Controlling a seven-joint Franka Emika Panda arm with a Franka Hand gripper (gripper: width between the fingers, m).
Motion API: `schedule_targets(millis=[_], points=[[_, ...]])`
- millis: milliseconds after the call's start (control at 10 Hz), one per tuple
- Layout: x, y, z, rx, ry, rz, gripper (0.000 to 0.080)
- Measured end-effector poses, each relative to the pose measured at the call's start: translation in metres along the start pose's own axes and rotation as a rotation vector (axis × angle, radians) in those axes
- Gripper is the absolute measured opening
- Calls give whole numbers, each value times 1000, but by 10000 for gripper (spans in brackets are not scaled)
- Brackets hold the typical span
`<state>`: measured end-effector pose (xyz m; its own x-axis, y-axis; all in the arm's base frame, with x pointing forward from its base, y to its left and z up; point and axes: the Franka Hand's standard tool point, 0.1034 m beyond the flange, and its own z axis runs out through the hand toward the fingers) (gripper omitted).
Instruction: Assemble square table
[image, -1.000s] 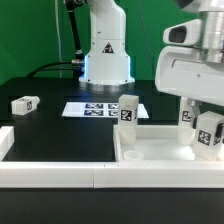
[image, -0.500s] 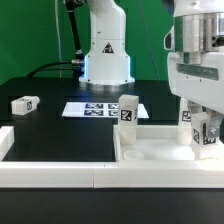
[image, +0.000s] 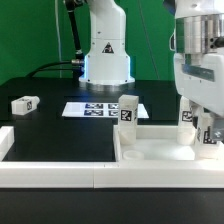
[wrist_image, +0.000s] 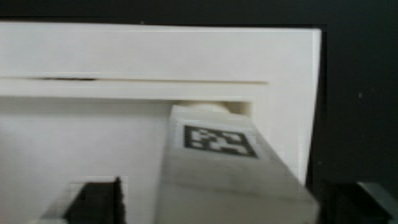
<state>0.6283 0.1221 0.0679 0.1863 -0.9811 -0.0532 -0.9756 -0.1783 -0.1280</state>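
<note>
Item one, the largest: a black worktop (image: 60, 135) that carries everything else. Next we list the white robot arm (image: 103, 50), its base standing at the far middle of the worktop before a green backdrop (image: 150, 40). Then the square table top (image: 160, 143), a white tray with a raised rim, lying flat on the worktop at the exterior view's right, close to the front; the wrist view shows its floor and rim (wrist_image: 89, 120) from above. Along the front and the exterior view's left run the white border rails (image: 50, 172). The marker board (image: 92, 108) lies flat between the arm's base and the table top. The pincer (image: 206, 128) hangs over the table top's right part, spread wide and holding nothing; in the wrist view its dark fingers (wrist_image: 96, 200) stand clear on either side of the first leg (wrist_image: 222, 150), a gap showing on each side. That first leg (image: 207, 138) stands upright on the table top near a corner of the rim. We note a second leg (image: 187, 117) just beside it, partly hidden, and a third leg (image: 128, 110) upright at the table top's far left corner. A loose leg (image: 25, 103) lies on its side, well apart at the exterior view's left.
</note>
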Motion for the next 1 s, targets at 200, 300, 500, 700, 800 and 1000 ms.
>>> schedule_targets(millis=[200, 300, 500, 700, 800, 1000], points=[[-13, -3, -5, 45, 18, -252, 634], [-20, 2, -7, 42, 15, -277, 645], [-16, 2, -6, 39, 22, -429, 649], [-10, 3, -5, 21, 42, -685, 649], [-7, 2, -5, 10, 58, -809, 649], [2, -1, -7, 0, 72, -1056, 649]])
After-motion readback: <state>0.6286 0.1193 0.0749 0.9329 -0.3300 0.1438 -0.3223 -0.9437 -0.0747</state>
